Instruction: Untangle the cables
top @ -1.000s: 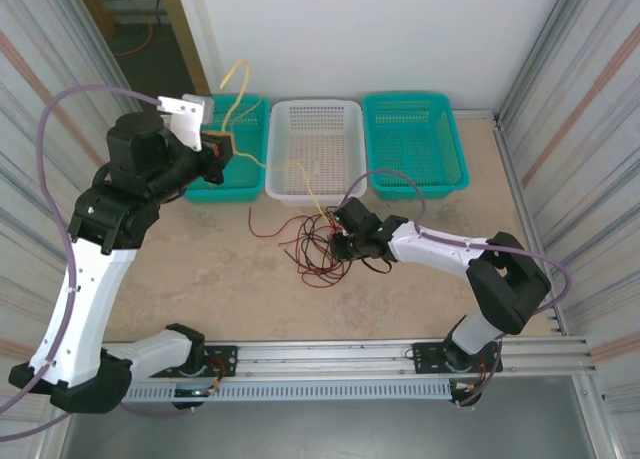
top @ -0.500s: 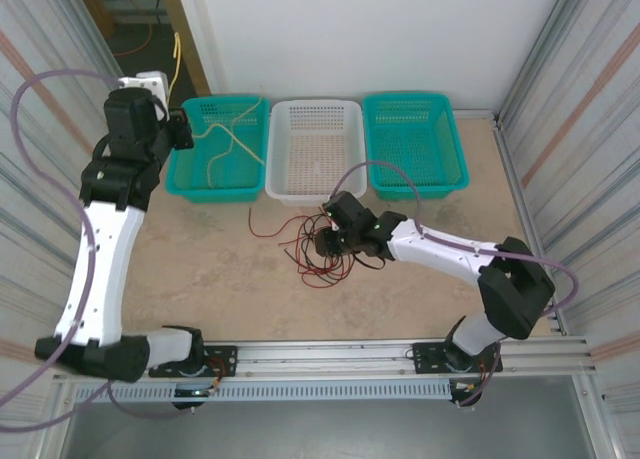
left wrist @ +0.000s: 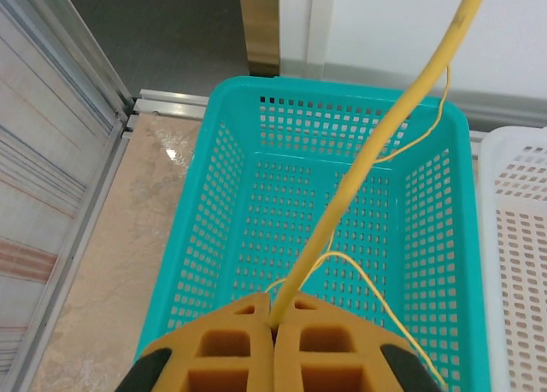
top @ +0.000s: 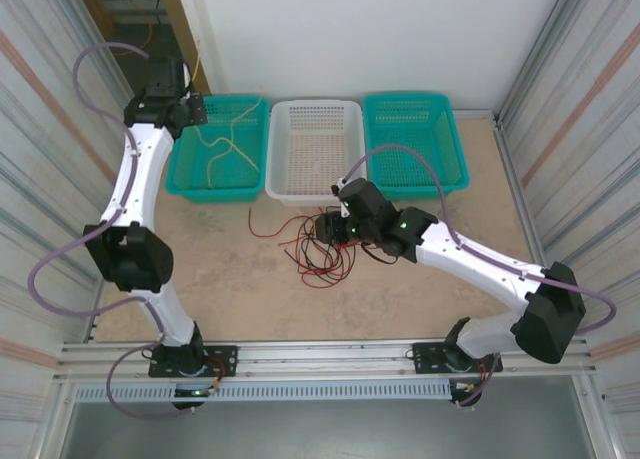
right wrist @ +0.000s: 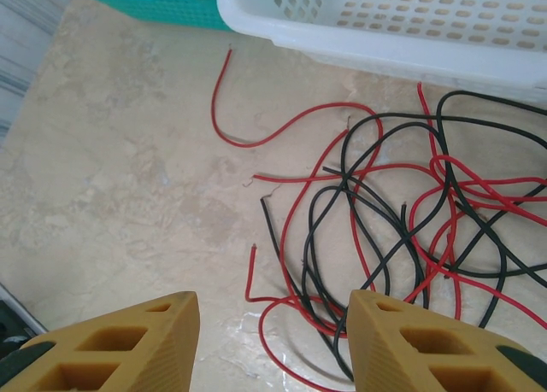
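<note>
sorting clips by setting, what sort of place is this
Probably a robot test cell: pale corrugated metal walls, a silver aluminium rail along the near edge of the beige tabletop, and a white perforated plastic basket between a left teal basket and a right teal basket.

I count teal baskets, two, far left (top: pixel 215 192) and far right (top: pixel 415 144); white basket (top: pixel 315 149), one; yellow cables (left wrist: pixel 383 144), two; red and black cables (right wrist: pixel 444 166), too tangled to count.
</note>
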Tool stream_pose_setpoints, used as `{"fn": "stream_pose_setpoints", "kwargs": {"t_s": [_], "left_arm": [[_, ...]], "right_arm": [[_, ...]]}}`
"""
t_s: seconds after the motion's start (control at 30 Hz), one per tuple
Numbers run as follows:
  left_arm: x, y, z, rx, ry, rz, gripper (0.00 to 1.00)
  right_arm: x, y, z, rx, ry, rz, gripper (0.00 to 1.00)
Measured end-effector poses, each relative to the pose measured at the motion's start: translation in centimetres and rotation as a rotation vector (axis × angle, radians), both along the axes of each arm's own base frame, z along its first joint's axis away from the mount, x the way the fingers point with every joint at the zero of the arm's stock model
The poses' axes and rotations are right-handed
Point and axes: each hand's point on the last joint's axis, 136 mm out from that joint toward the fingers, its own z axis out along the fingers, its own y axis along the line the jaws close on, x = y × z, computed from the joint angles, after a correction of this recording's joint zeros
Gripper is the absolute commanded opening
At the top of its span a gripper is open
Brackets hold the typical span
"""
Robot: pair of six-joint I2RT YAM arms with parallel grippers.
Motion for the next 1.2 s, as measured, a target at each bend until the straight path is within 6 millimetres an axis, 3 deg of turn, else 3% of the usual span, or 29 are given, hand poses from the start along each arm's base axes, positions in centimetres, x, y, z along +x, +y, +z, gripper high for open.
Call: {"fn": "stream_pose_setpoints", "kwargs": {"t_s": [0.2,0.23,0.3,0.5,0.67,0.83,0.93,1.03,1.13,1.2], "left_arm": [[1.4,0.0,-2.6,0.006,0.089,0.002,0.00],[1.5,0.0,-3.2,0.008,0.108,0.003,0.08],[1.8,0.0,-4.5,0.010,0.151,0.002,0.37],[2.4,-0.1,-7.5,0.008,0.240,0.003,0.60],[2.1,-0.1,-7.5,0.009,0.250,0.003,0.62],[1.7,-0.3,-6.0,-0.008,0.219,0.001,0.58],[0.0,-0.9,-3.8,-0.051,0.169,-0.008,0.52],[-3.1,-2.1,-0.9,-0.094,0.093,-0.032,0.49],[-7.4,-5.4,1.6,-0.139,0.000,-0.123,0.46],[-10.9,-8.8,2.2,-0.195,-0.050,-0.231,0.45]], "right_arm": [[0.3,-0.6,0.3,0.002,-0.002,-0.017,0.49],[0.5,-0.7,0.3,0.003,-0.003,-0.021,0.49],[0.7,-0.9,0.3,0.004,-0.003,-0.028,0.49],[0.9,-1.3,0.2,0.001,0.002,-0.038,0.49],[1.0,-1.4,0.3,0.003,0.002,-0.042,0.49],[0.9,-1.5,0.6,0.008,-0.003,-0.042,0.49],[0.9,-1.5,0.5,0.005,0.000,-0.042,0.49],[0.8,-1.7,0.3,-0.004,0.010,-0.047,0.48],[1.4,-2.4,-0.3,-0.012,0.030,-0.080,0.45],[2.2,-3.2,-1.3,-0.028,0.062,-0.122,0.44]]}}
